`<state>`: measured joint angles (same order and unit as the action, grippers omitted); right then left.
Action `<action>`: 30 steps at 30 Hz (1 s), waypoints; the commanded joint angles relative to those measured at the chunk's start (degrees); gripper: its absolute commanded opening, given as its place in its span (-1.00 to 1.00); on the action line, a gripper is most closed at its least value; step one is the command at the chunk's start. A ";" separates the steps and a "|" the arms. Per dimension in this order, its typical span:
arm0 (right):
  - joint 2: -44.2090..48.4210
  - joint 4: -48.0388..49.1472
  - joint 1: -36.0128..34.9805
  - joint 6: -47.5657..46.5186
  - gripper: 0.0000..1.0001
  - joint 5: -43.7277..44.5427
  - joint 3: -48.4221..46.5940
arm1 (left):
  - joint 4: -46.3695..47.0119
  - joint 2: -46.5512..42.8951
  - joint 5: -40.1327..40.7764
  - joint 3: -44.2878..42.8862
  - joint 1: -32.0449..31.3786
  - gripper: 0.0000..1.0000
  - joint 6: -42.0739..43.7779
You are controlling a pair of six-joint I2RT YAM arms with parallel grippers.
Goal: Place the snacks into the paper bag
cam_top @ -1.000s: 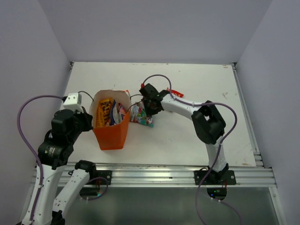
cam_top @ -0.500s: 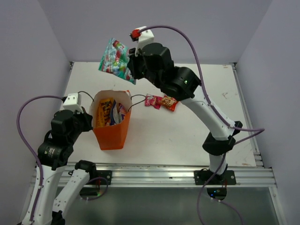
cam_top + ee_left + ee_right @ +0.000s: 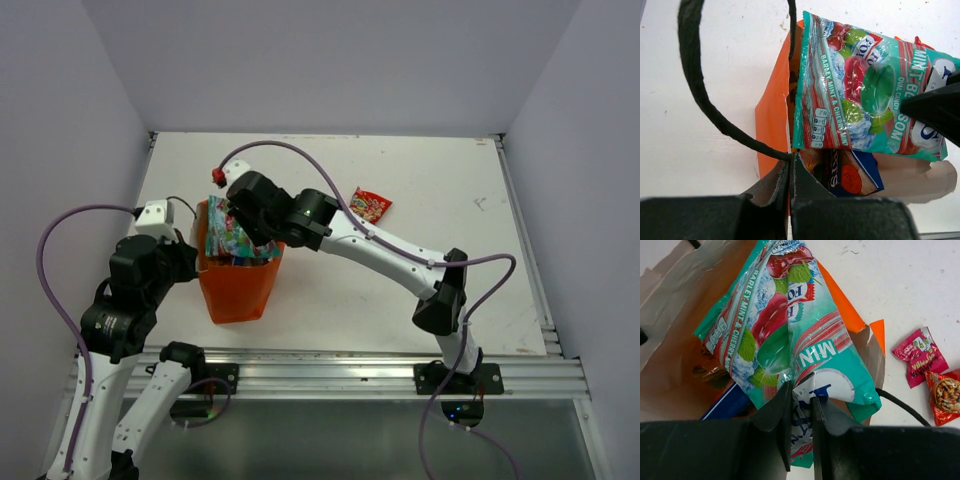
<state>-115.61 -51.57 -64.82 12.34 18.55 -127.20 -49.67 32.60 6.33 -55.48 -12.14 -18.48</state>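
Note:
The orange paper bag (image 3: 238, 285) stands upright at the near left. My left gripper (image 3: 190, 245) is shut on the bag's rim (image 3: 790, 162) at its left side, by a dark cord handle (image 3: 705, 100). My right gripper (image 3: 243, 215) is shut on the teal Fox's packet (image 3: 228, 238) and holds it in the bag's open mouth, its lower end inside. The packet fills the left wrist view (image 3: 865, 95) and the right wrist view (image 3: 785, 330), pinched between my right gripper's (image 3: 801, 390) jaws. A blue packet (image 3: 860, 175) lies inside the bag.
A red packet (image 3: 371, 206) lies on the white table right of the bag. In the right wrist view a small pink packet (image 3: 918, 356) and an orange-red one (image 3: 946, 396) lie side by side. Walls close in on three sides.
My right gripper lifted the teal packet off the table, swung it high, then brought it down into the bag's mouth. The left arm and bag have not moved.

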 commanded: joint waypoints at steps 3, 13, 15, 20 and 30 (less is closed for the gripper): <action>-1.54 -1.95 -2.94 -1.79 -1.00 -4.12 -5.07 | 2.65 -1.13 0.18 -0.68 -0.34 -1.00 0.02; -2.17 -10.12 -8.22 -1.36 -1.00 -3.61 -10.00 | 2.91 -1.13 0.00 -0.50 -0.34 -1.00 0.46; -1.37 -9.95 -8.75 -1.18 -1.00 -3.34 -8.16 | 3.00 -1.22 -0.35 -0.33 -0.34 -1.00 0.46; -5.05 -8.72 -8.66 -2.32 -1.00 -2.20 -12.00 | 3.00 -1.22 -0.70 -0.41 -0.34 -1.00 0.55; -9.99 -4.06 -7.96 -3.20 0.13 1.14 -19.15 | 1.59 -1.84 0.00 -1.38 -0.34 -1.00 0.81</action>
<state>-127.79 -60.73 -73.06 10.28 18.44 -147.09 -50.35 31.51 6.90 -55.46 -12.14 -18.41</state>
